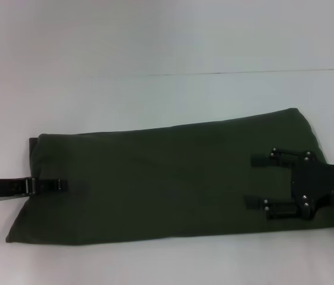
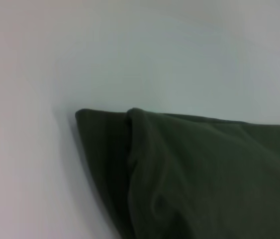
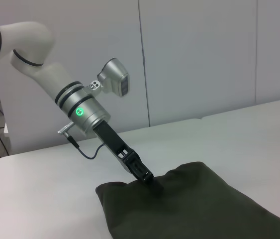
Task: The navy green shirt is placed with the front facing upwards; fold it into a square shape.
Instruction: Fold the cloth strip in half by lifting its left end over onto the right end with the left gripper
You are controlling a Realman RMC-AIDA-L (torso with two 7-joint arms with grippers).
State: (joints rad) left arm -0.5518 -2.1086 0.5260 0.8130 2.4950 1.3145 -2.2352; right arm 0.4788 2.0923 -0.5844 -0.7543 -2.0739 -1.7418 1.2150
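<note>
We note left arm reaching in low from left side, left tool (image 1: 60,184) at shirt's left edge, fingers apart, starting to close on fabric of navy green shirt (image 1: 167,184). Right wrist view confirms: left tool (image 3: 152,180) angled down, tip pressed into cloth at edge. Right tool (image 1: 255,181) extended over shirt's right end, fingers (image 1: 260,160) wide apart, hovering above fabric, clamping nothing. Shirt lies folded into long band across white surface (image 1: 167,101), plain green side up, no lettering visible.

Shirt (image 1: 167,184) on table (image 1: 155,47), tools at both ends
</note>
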